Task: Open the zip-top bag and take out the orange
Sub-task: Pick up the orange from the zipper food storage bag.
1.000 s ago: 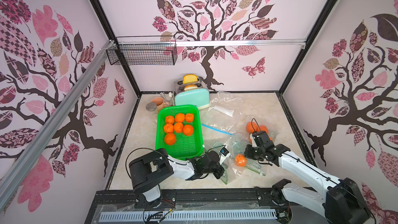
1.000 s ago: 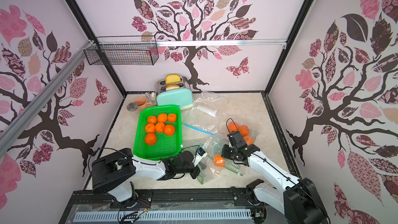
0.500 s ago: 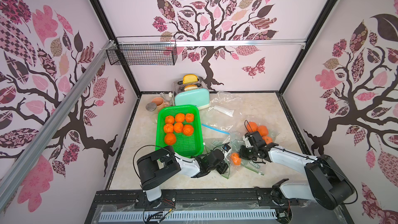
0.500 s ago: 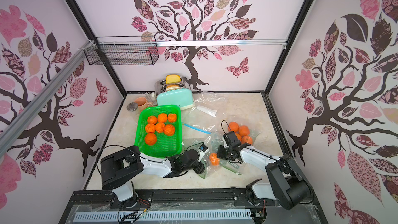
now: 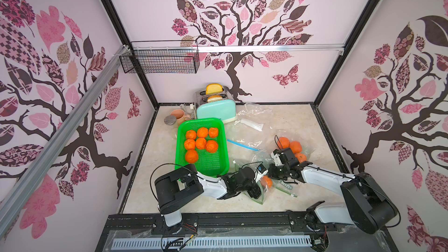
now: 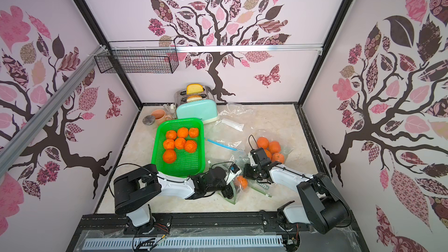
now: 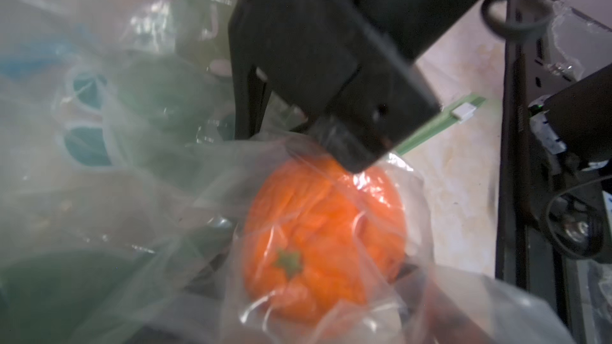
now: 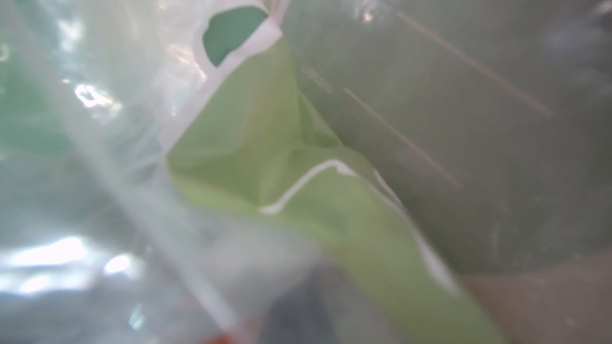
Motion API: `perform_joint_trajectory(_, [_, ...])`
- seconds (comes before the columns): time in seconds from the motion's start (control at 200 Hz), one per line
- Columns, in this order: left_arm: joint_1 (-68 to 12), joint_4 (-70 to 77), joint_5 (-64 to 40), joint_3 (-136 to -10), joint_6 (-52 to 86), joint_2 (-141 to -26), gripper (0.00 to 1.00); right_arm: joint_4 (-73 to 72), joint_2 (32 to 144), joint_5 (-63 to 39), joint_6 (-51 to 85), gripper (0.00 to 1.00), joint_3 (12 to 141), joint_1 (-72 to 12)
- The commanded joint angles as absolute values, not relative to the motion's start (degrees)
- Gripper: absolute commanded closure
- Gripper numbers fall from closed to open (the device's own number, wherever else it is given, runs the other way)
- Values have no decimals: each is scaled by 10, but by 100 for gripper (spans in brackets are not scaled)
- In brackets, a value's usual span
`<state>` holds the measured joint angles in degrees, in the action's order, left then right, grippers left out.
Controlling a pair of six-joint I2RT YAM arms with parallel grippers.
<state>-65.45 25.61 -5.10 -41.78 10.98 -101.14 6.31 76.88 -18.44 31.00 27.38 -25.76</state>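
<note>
Pinching zip-top bag (image 7: 165,210) film in the tightly closed right claw (image 7: 347,147), directly over the orange (image 7: 324,236). Holding the left claw (image 5: 260,188) apparently spread wide, empty, orange just ahead, wrapped inside the bag. Risking a grab of film along with fruit: could drag the bag, tear it, or roll the orange away across the counter (image 7: 463,177).
</note>
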Motion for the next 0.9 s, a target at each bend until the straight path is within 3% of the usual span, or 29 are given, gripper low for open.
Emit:
perform_joint_trajectory(0.0, [-655,289,-80,-449,97,-1028,18,92,780,-211,306,100,262,-271])
perform_joint_trajectory(0.24, [-654,270,-89,-471,107,-1058,19,99,775,-197,306,99,265,-273])
perform_joint_trajectory(0.375, [-655,219,-87,-464,112,-1035,27,105,768,-175,305,99,267,-273])
perform_joint_trajectory(0.57, [-656,178,-77,-425,140,-977,49,108,767,-146,303,98,269,-271])
perform_joint_trajectory(0.895, [-656,-2,-88,-402,188,-804,59,97,760,-114,308,98,260,-243])
